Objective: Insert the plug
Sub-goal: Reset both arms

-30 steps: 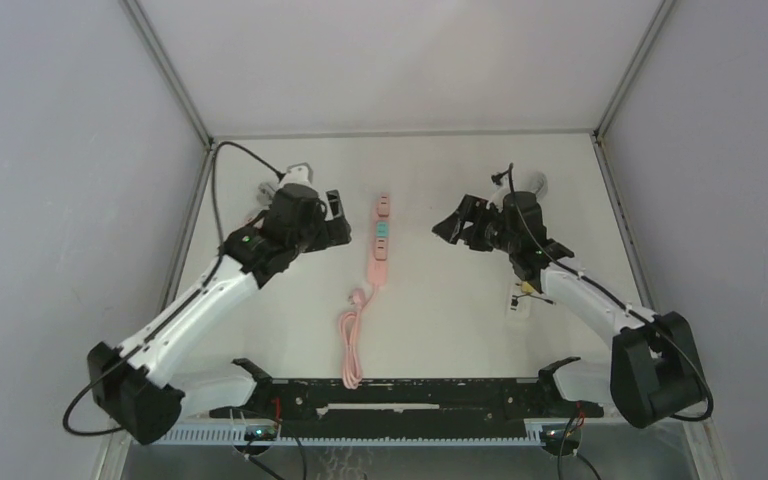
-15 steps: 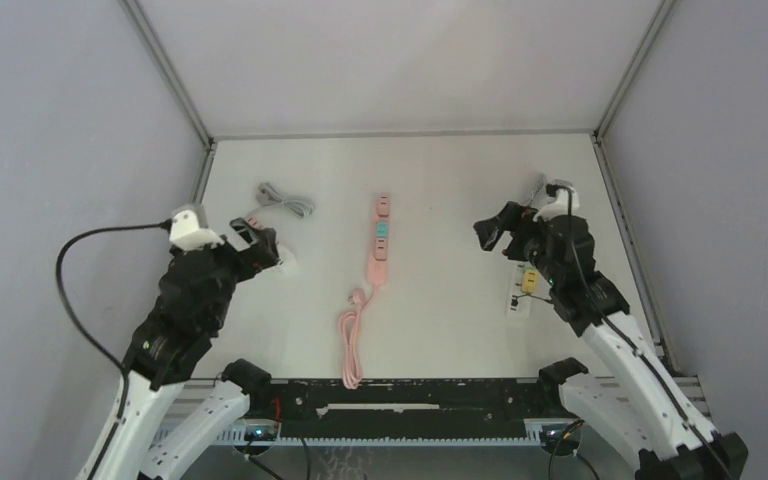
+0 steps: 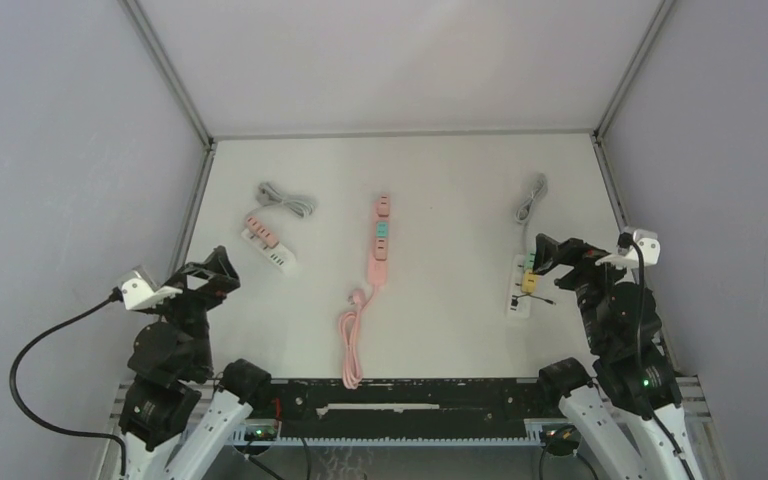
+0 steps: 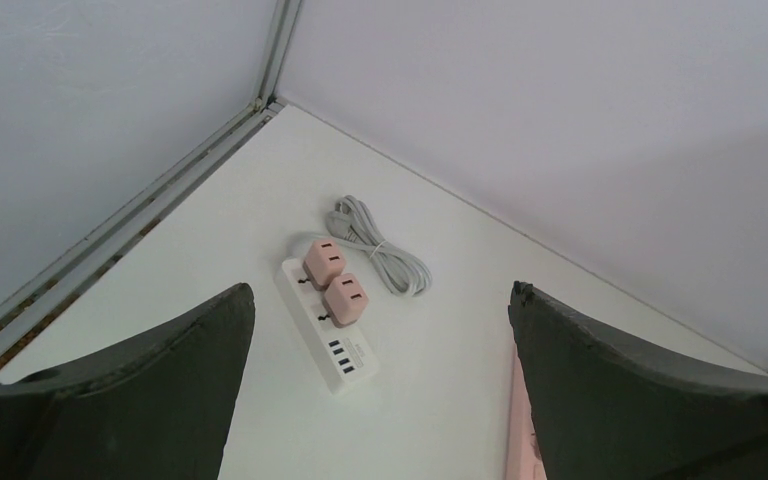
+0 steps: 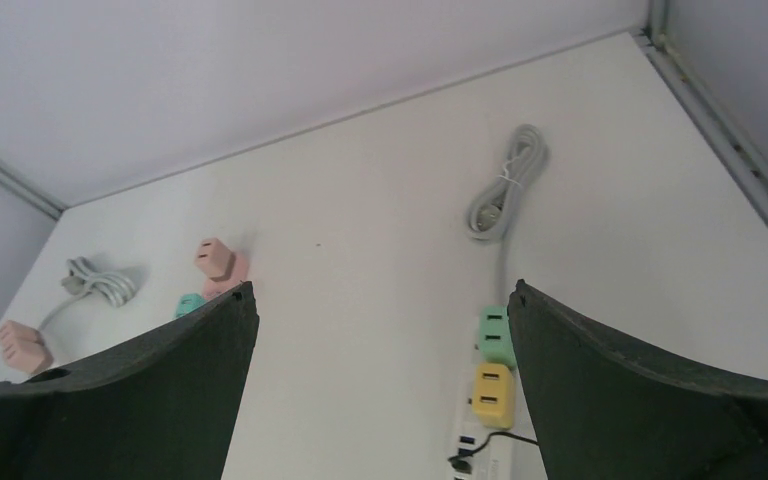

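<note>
Well beyond spread left fingers [image 4: 140, 395] lie pink plugs [image 4: 345, 298] — seemingly seated in strip [image 4: 348, 354].

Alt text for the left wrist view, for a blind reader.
A white power strip with two pink plugs seated in it lies on the table, a bundled grey cord behind it. The left hand's fingers frame the view, wide open, empty.
</note>
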Robot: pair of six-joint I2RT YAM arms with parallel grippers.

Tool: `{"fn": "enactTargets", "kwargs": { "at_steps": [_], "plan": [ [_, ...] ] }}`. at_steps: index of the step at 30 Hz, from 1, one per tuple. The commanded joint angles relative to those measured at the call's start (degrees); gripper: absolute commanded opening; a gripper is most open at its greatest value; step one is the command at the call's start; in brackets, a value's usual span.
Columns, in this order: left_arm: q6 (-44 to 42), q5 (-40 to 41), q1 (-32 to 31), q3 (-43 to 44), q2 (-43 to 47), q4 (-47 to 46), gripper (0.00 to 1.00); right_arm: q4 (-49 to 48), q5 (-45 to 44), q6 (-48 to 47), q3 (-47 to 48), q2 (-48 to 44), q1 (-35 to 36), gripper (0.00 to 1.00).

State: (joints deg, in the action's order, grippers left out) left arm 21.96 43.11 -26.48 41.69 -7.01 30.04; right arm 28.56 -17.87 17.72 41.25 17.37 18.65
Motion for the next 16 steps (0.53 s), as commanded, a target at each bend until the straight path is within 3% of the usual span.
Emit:
{"fn": "enactTargets", "kwargs": {
  "at_steps": [1, 16],
  "plan": [
    [-3.51, 0.98, 1.19, -3.02, 0.29, -5.84, 1.0, 2.19, -4.31, -3.45, -0.02, -0.2, -0.29, 1.0],
    [-2.44, -2.66, 4.42, -3.2, -2.97, -6.49, 1.0, 3.1, -5.8, -2.89, -0.09, 0.76, -0.29, 1.0]
  ]
}}
